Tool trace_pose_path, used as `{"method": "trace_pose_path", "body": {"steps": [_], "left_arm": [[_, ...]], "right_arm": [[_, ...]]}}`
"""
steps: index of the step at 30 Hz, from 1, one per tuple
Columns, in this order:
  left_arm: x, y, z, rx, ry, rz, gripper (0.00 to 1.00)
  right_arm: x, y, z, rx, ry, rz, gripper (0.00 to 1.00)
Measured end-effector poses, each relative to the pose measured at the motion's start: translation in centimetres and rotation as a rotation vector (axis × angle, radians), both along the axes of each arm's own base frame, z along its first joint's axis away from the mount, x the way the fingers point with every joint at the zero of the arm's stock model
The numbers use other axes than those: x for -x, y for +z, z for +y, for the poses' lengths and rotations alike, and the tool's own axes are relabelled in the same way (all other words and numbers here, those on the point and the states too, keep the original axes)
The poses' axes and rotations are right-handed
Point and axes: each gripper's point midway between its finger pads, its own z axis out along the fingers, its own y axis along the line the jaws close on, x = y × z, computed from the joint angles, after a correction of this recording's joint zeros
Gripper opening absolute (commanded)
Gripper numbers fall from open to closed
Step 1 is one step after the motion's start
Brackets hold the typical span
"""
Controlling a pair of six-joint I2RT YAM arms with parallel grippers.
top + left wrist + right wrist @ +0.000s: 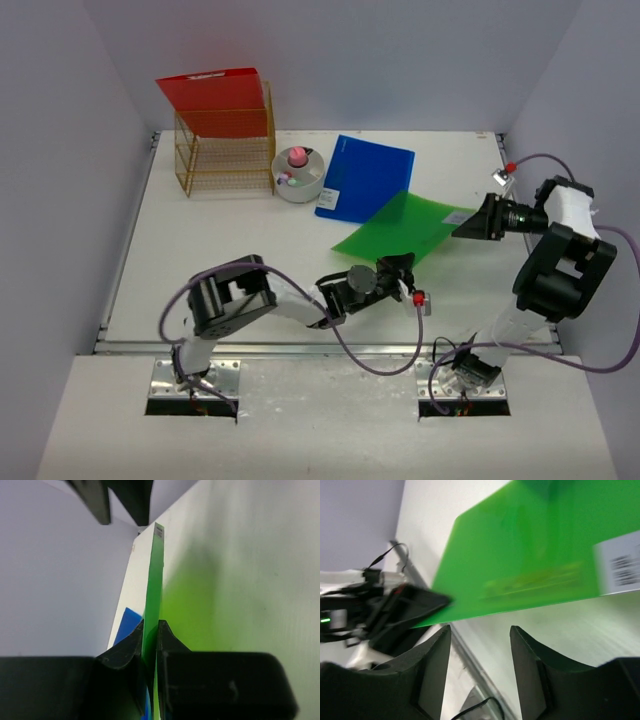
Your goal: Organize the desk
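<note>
A green folder lies tilted over the white desk, its far end overlapping a blue folder. My left gripper is shut on the green folder's near corner. In the left wrist view, the green folder stands edge-on between the pinched fingers of that gripper. My right gripper hovers at the folder's right edge. In the right wrist view, it stands open and empty, just below the green folder, with the left gripper's fingers at the folder's near corner.
A gold wire rack holding a red folder stands at the back left. Beside it is a white round bowl with small items. A metal rail runs along the near edge. Pale walls enclose the desk.
</note>
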Motion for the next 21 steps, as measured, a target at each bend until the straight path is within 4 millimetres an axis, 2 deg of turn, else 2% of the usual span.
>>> {"method": "trace_pose_path", "body": {"steps": [4,7,12,14,16,21], "left_arm": [[2.2,8.2,2.3,0.106,-0.017,0.096,0.00],[4.1,13.9,4.2,0.191,-0.061,0.206,0.00],[6.6,20.9,7.4,0.256,-0.188,0.402,0.00],[7.2,22.1,8.3,0.249,-0.239,0.498,0.00],[8.1,22.2,8.8,0.216,-0.286,0.594,0.00],[10.2,19.3,10.4,0.084,-0.338,0.818,0.00]], "right_arm": [[-2.1,3.7,-1.2,0.109,0.003,-0.185,0.71],[-3.1,7.4,-1.7,0.192,0.002,-0.344,0.77],[-4.0,14.3,-2.0,0.316,0.003,-0.606,0.84],[-4.0,17.0,-1.7,0.354,0.017,-0.718,0.85],[-3.8,19.1,-1.4,0.384,0.033,-0.813,0.87],[-2.3,22.0,0.3,0.411,0.078,-0.973,0.89]]}}
